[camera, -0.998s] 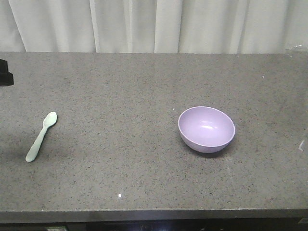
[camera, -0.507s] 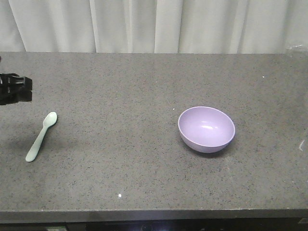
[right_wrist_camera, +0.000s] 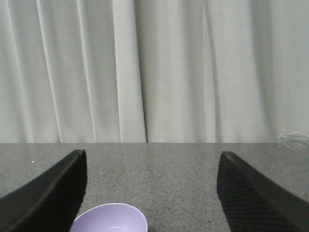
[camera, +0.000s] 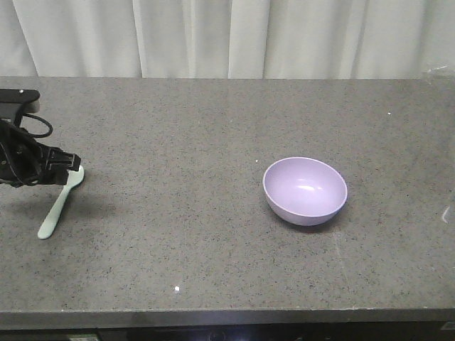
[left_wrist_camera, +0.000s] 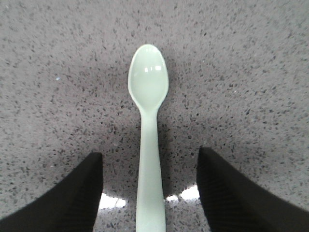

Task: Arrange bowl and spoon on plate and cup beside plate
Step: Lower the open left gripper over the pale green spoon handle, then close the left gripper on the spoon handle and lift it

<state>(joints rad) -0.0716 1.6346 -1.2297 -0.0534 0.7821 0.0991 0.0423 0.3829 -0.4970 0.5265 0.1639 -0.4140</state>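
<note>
Left hand [left_wrist_camera: 147,157] hangs spread open astride the spoon [left_wrist_camera: 148,82] handle, not touching it.

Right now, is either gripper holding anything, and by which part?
Nothing is held: left gripper is open, fingers astride the spoon handle without touching it; right gripper is open and empty.

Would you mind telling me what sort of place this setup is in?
Probably a staged test bench: a speckled counter, a white curtain backdrop, plus a bowl and spoon laid out.
</note>
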